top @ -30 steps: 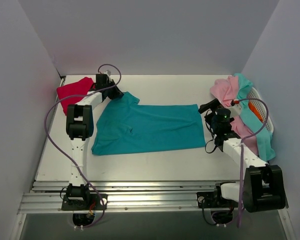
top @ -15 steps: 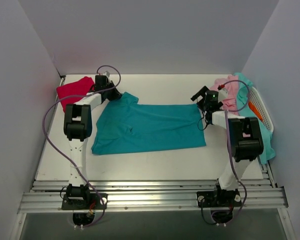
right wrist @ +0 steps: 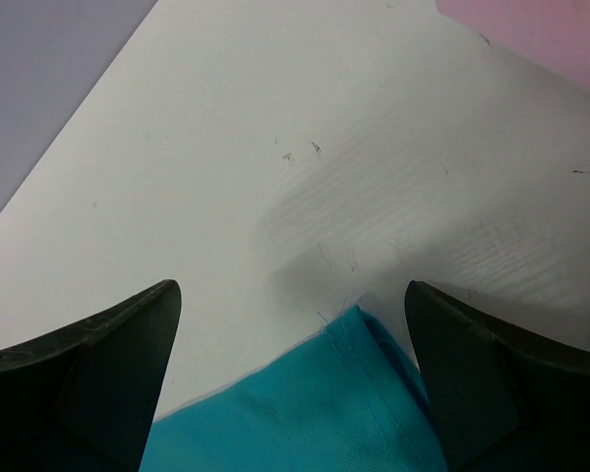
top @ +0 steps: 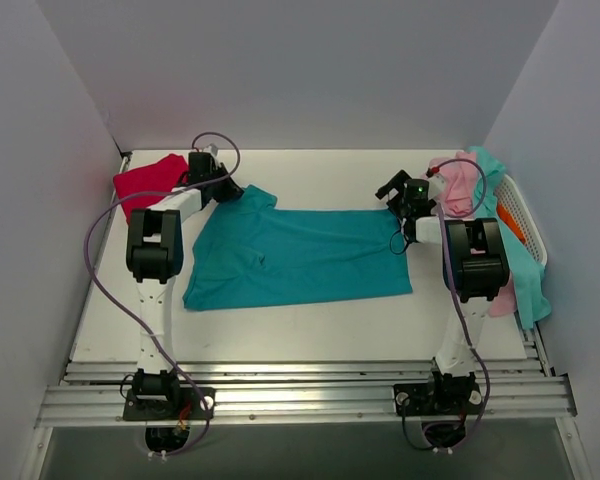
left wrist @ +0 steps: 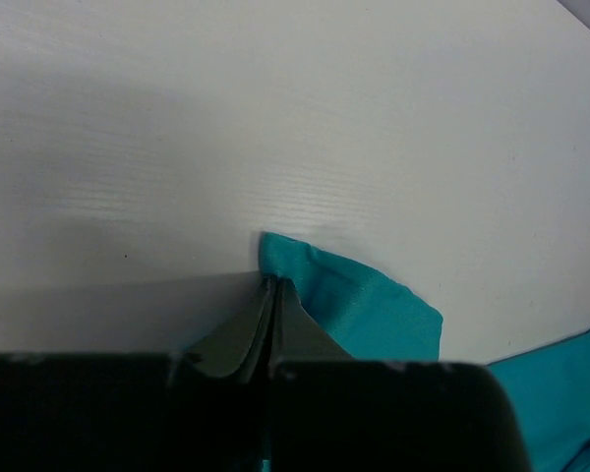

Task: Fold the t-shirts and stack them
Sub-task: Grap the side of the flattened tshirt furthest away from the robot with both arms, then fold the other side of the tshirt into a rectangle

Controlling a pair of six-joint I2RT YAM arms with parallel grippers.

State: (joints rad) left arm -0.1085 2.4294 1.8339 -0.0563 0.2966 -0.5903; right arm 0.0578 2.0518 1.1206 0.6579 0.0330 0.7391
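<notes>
Top external view: a teal shirt [top: 295,255] lies spread flat across the middle of the white worktop [top: 310,330], collar end to the left and hem to the right. The left arm [top: 158,240] reaches to the far left sleeve. The right arm [top: 475,255] reaches to the far right corner of the hem. A red shirt [top: 145,183] lies folded in the far left corner of the worktop, just beside the left arm's wrist. At the right edge, a pink shirt [top: 458,185] and a light aqua shirt [top: 525,265] hang over a white basket [top: 525,215].

Left wrist view: the left jaws are pressed together, pinching the tip of the teal shirt [left wrist: 369,305] sleeve, which rises slightly off the worktop there.

Right wrist view: the right jaws stand wide apart and hold nothing. The hem corner of the teal shirt [right wrist: 315,403] lies between and below them, and the pink shirt [right wrist: 541,29] shows at the upper right.
</notes>
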